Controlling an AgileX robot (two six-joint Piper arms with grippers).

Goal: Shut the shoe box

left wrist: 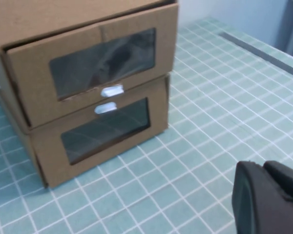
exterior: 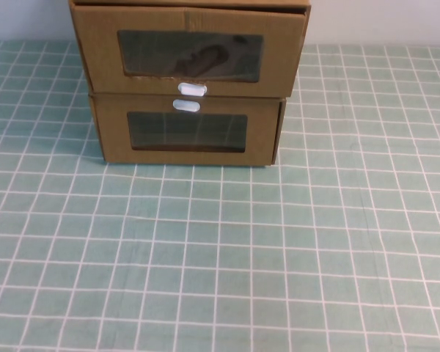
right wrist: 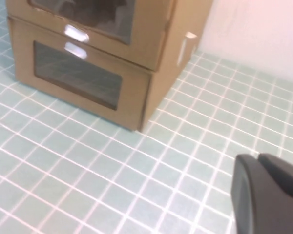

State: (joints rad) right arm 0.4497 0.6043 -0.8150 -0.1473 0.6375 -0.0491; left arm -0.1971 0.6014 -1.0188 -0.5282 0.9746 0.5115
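Observation:
The shoe box is the upper of two stacked brown cardboard boxes at the back of the table. Its white pull tab sits below the window, and a dark shoe shows through. Its drawer front juts slightly forward of the box below. It also shows in the left wrist view and the right wrist view. My left gripper is shut and empty, well in front of the boxes. My right gripper is shut and empty, off their right corner. Neither shows in the high view.
The lower cardboard box has its white tab above its window. The table is covered by a green cloth with a white grid. A pale wall stands behind. A dark strip runs along the table's right side.

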